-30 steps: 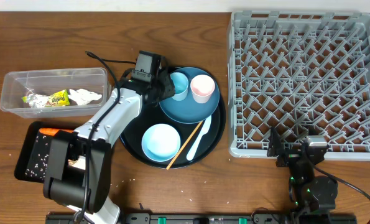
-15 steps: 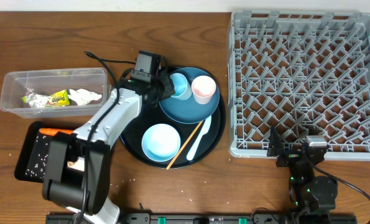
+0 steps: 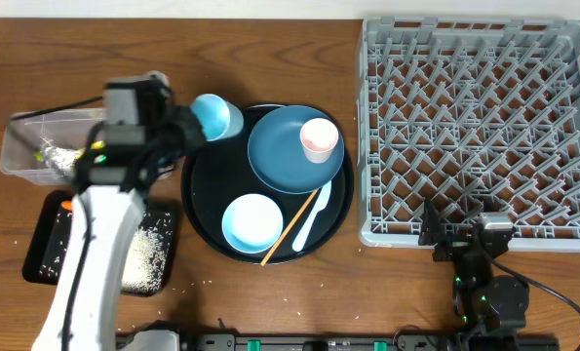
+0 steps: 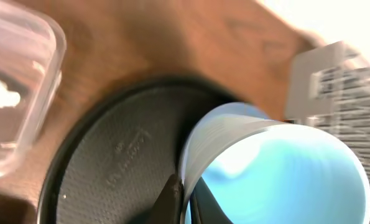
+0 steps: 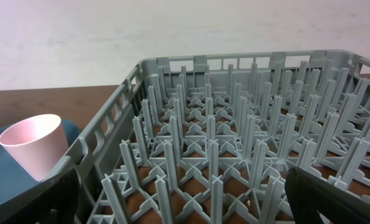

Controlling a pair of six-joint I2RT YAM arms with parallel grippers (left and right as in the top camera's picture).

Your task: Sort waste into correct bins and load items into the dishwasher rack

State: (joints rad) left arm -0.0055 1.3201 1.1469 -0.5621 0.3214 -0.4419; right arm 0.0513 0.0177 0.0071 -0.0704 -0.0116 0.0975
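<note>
There were two cups: one light blue cup (image 3: 214,117) and one pink cup (image 3: 318,138). One dark blue plate (image 3: 280,161), one light blue bowl (image 3: 251,221), one white spoon (image 3: 304,232) and one wooden chopstick (image 3: 275,249) were counted. Two bins sat on the bench (image 3: 270,58): one clear box (image 3: 17,154) and one shallow black tray (image 3: 41,244). There was one round black tray (image 3: 200,195) and one grey rack (image 3: 480,127).

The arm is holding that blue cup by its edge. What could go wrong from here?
The left claw pinches only the thin rim of the light blue cup, which is tipped sideways, so it might slip and fall. To reach the dishwasher rack it would likely pass over the pink cup standing on the dark blue plate and could knock it. The rack's upright pegs could also catch the cup.
</note>
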